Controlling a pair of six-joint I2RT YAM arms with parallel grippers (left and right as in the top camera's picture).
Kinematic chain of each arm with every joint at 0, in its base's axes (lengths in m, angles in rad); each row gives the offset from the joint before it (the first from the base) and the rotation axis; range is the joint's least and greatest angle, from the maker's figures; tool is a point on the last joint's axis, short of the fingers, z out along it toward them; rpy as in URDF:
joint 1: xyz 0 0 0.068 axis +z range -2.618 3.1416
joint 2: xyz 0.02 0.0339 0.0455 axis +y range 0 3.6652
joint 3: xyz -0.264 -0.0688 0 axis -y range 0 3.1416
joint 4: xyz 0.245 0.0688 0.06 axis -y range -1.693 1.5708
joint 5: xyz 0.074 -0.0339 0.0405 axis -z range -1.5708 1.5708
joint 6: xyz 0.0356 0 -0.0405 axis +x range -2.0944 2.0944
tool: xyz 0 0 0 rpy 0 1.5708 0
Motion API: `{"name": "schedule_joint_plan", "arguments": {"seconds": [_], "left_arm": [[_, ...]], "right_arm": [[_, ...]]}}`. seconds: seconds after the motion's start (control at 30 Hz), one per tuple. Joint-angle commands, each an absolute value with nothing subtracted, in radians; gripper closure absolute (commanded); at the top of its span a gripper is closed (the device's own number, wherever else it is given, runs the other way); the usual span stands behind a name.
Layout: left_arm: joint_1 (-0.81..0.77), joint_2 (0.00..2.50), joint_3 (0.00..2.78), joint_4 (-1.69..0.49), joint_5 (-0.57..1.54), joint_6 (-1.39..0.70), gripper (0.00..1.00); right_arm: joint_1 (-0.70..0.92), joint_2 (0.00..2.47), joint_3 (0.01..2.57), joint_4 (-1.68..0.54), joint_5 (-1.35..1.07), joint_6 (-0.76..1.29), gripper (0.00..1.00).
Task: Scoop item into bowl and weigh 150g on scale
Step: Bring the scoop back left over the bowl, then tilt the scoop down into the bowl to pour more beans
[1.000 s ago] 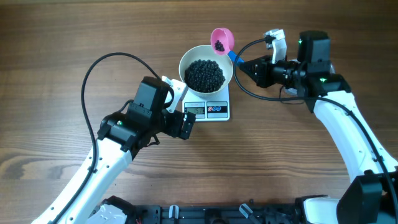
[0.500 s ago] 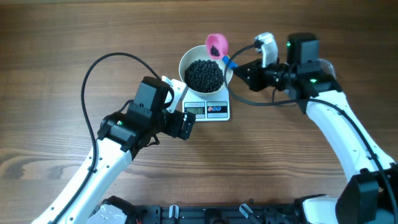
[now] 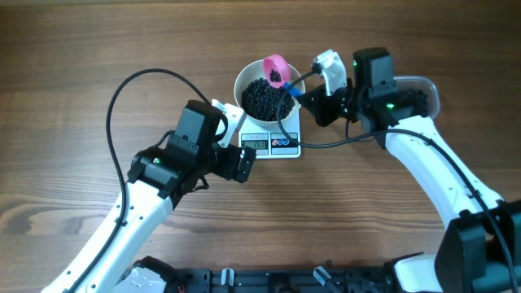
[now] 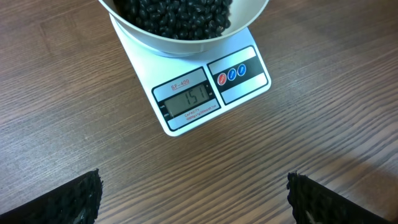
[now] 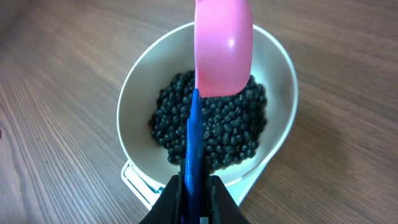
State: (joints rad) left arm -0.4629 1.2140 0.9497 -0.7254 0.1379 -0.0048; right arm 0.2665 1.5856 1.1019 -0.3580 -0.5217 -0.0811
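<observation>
The item, a heap of small black beans, lies in the white bowl, which stands on the scale at upper centre of the overhead view. In the left wrist view the scale's display reads 151, with three round buttons beside it.

Right hand: closed tight on the blue handle of a pink scoop, approaching from the right of the bowl. The right wrist view shows both fingers pinching the handle's end at bottom centre of the frame. The scoop's cup hangs over the far part of the bowl, above the heap and apart from it. In the overhead view a few dark beans show inside the cup.

Left hand: spread fully wide and holding nothing. It sits just left of the scale's display end, above the counter. Its two finger pads appear at the bottom corners of the left wrist view, with bare wood between them.

Surroundings: a clear container sits at upper right of the overhead view, partly covered by the right arm. Nothing lies between either hand and the bowl.
</observation>
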Motion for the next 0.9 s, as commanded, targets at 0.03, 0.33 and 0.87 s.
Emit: {"name": "schedule_joint_plan", "arguments": {"seconds": [0.03, 0.33, 0.87], "left_arm": [[-0.467, 1.218, 0.968, -0.723, 0.130, -0.008, 0.00], [-0.467, 1.218, 0.968, -0.723, 0.130, -0.008, 0.00], [-0.467, 1.218, 0.968, -0.723, 0.130, -0.007, 0.00]], "right_arm": [[0.289, 1.629, 1.124, -0.360, -0.466, -0.114, 0.96], [0.295, 1.631, 1.124, -0.359, -0.362, -0.256, 0.96], [0.367, 1.651, 1.124, -0.364, -0.233, -0.340, 0.96]]}}
